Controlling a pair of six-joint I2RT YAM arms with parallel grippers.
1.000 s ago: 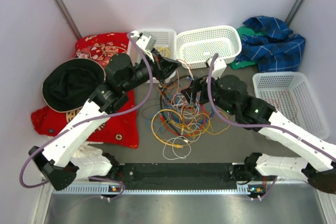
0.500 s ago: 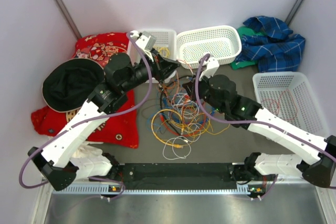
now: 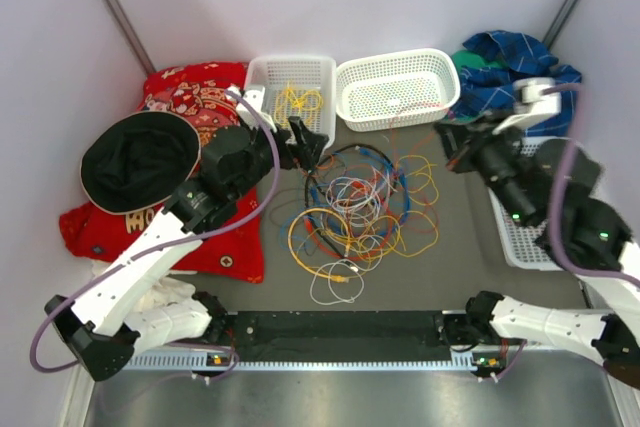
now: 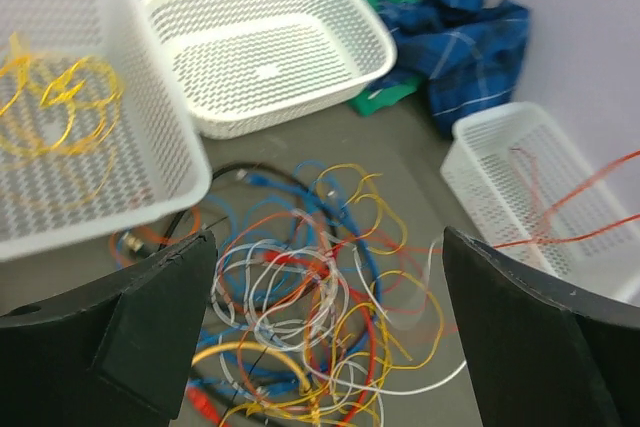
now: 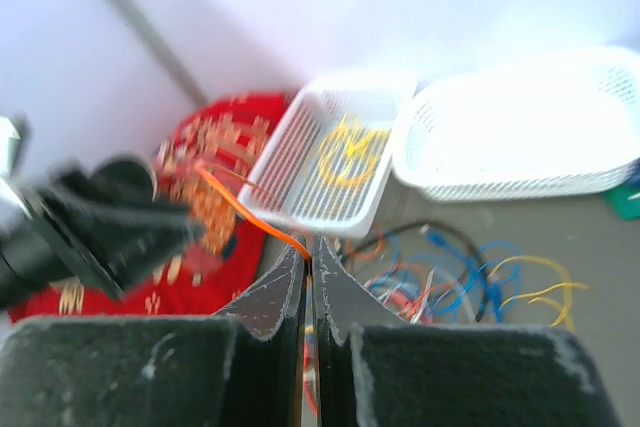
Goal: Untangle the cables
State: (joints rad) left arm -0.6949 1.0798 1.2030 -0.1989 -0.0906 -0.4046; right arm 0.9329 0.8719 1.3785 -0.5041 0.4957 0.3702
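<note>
Grey tabletop [image 3: 450,277] spreads under everything, and the tangle of cables [image 3: 355,212] is heaped at its middle: yellow, orange, blue, white, red and black loops lying over one another. Left of the tangle a red patterned cloth [image 3: 190,97] is bunched up, and a black hat [image 3: 135,157] sits on it. Beyond the tangle, to the far right, lies a crumpled blue plaid shirt [image 3: 510,57].

Three white mesh baskets stand around the tangle. The right basket [image 4: 500,167] is well to its right, partly under the right arm, with a thin reddish strand in it. The middle basket [image 3: 440,82] stands just behind the tangle. The left basket [image 3: 262,77] stands behind the tangle and to its left, and it holds a few yellow cables [image 3: 292,99] apart from the heap.

The left gripper [image 4: 325,237] hovers over the tangle's rear left edge, its fingers spread wide with nothing between them. The right gripper [image 5: 310,250] hangs to the right of the tangle, near the right basket, its fingers pinched together on a single orange cable [image 5: 250,209]. That cable stretches away from the fingertips towards the tangle's side of the table. Where its far end lies among the loops cannot be told.
</note>
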